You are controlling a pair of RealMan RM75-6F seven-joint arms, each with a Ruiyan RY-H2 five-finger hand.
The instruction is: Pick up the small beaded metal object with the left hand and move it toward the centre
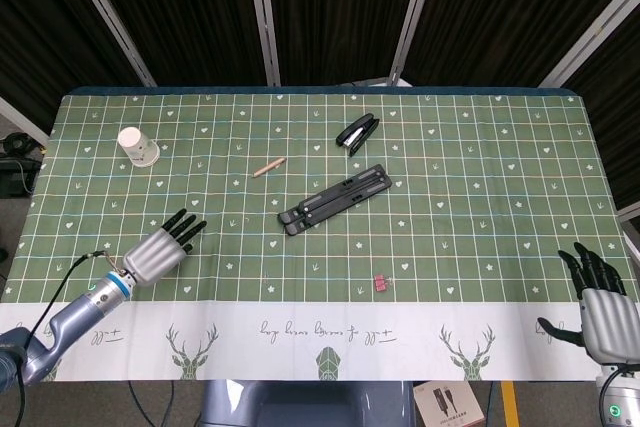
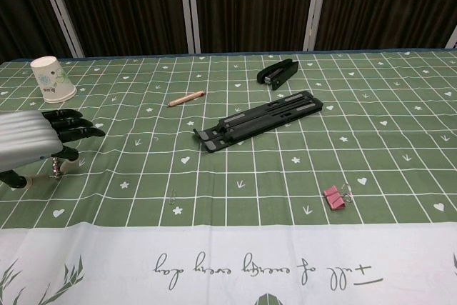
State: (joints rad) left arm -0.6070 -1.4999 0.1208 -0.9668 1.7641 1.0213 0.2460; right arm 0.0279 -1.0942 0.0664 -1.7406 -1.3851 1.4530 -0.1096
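The small beaded metal object (image 2: 57, 166) shows only in the chest view, at the left, upright just above the green cloth. My left hand (image 2: 34, 141) (image 1: 160, 251) is right over it: the thumb comes down onto its top and appears to pinch it, while the other fingers stretch forward toward the centre. In the head view the hand hides the object. My right hand (image 1: 598, 299) hangs past the table's front right corner, fingers spread and holding nothing.
A paper cup (image 1: 138, 145) stands at the back left. A pencil (image 1: 268, 167), a black stapler (image 1: 357, 134) and a black folding stand (image 1: 334, 199) lie around the middle. A pink binder clip (image 1: 380, 283) and a small wire clip (image 2: 173, 195) lie near the front.
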